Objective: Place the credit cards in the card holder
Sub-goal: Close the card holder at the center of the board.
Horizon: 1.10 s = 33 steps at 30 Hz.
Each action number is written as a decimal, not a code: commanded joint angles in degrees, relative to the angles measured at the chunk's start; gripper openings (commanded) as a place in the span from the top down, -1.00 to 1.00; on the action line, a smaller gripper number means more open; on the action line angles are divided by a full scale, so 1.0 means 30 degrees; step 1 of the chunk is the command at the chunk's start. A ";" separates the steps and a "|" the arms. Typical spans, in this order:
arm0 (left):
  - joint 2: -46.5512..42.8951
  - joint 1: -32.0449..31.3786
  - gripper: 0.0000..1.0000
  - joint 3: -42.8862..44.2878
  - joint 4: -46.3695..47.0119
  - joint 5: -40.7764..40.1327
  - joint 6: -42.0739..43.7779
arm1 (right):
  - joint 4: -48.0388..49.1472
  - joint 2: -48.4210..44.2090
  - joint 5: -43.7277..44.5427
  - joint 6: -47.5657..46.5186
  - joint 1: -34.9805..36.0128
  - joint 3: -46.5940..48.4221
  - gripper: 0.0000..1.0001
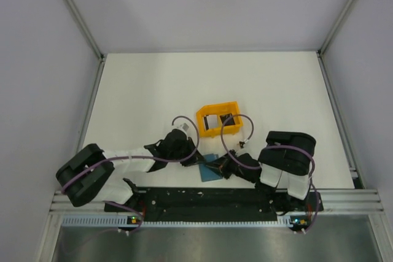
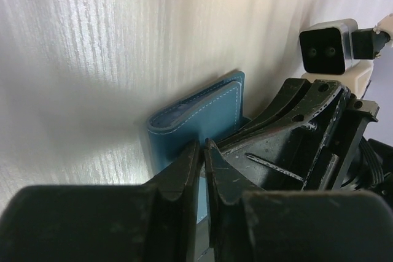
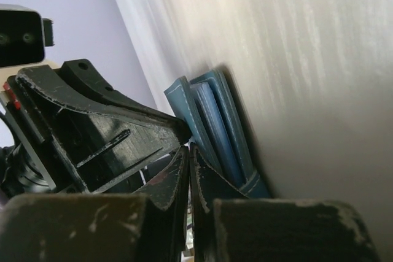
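Table (image 1: 153, 90) from above: carrying orange tray (image 1: 218, 107) near centre and, at six o'clock from it and well apart, card holder (image 1: 212, 171), teal, lying close to the arm bases.

Left gripper (image 1: 198, 160): reaching in from nine o'clock of the holder. Fingers (image 2: 184, 170) nearly pressed together, pinching a stitched edge of the card holder, with a strip of teal showing in the narrow slot between them.

Right gripper (image 1: 223, 167): pointing in from three o'clock. Fingers (image 3: 212, 179) pressed fully together, gripping nothing, tips sitting just beside the holder's fanned leaves.

Tool tips: facing each other across the holder, very near one another.

Credit cards (image 1: 214, 123): showing only as dark and pale flat shapes inside the orange tray, too small for counting.

Holder's leaves: gaping slightly, contents not discernible.
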 commanded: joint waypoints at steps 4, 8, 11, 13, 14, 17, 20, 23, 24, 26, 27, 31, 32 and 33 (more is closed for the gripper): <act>-0.1008 -0.0007 0.71 0.1273 -0.3289 -0.1278 0.1725 | -0.7603 -0.3589 0.0305 -0.2264 -0.0024 -0.2181 1.00; -0.1390 0.0081 0.69 0.1537 -0.3934 -0.1807 0.1989 | -1.2449 -0.8857 0.1977 -0.5189 -0.0140 -0.0225 0.75; -0.1420 0.0110 0.69 0.1712 -0.3994 -0.1662 0.2135 | -1.9314 -1.2145 0.3177 -0.7684 -0.0111 0.2210 0.52; -0.1420 0.0111 0.69 0.1801 -0.3995 -0.1516 0.2252 | -2.0553 -1.4426 0.4055 -0.7805 -0.0227 0.2186 0.44; -0.1449 0.0139 0.69 0.1859 -0.4024 -0.1457 0.2340 | -2.1139 -1.5193 0.4175 -0.8067 -0.0287 0.2098 0.43; -0.1507 0.0140 0.69 0.2269 -0.4171 -0.1311 0.2808 | -2.4124 -1.7216 0.4557 -0.8946 -0.0375 0.2711 0.40; -0.1683 0.0139 0.66 0.2416 -0.4932 -0.1193 0.3073 | -2.7522 -1.8420 0.4559 -0.8714 -0.0375 0.3297 0.40; -0.1713 0.0140 0.64 0.2562 -0.4844 -0.0813 0.3511 | -2.9815 -1.8803 0.3566 -0.9266 -0.0346 0.3766 0.40; -0.1742 0.0140 0.64 0.2621 -0.4902 -0.0551 0.3629 | -3.0107 -1.8775 0.3242 -0.9764 -0.0317 0.3970 0.40; -0.1800 0.0110 0.63 0.2302 -0.3738 0.0384 0.3923 | -3.1188 -1.8367 0.3325 -1.0497 0.0033 0.4846 0.40; -0.1801 0.0052 0.63 0.2154 -0.3238 0.0882 0.3923 | -3.2122 -1.7959 0.3617 -1.0849 0.0296 0.5692 0.40; -0.1421 -0.0386 0.63 0.1742 -0.1915 0.1854 0.3544 | -3.5110 -1.5590 0.5927 -1.1704 0.1877 0.9529 0.35; -0.1275 -0.0504 0.63 0.1743 -0.1915 0.1796 0.3397 | -3.6018 -1.4885 0.6369 -1.1644 0.2142 1.0525 0.33; -0.1157 -0.0592 0.63 0.1743 -0.1973 0.1795 0.3309 | -3.6579 -1.4066 0.6693 -1.1615 0.2376 1.1289 0.31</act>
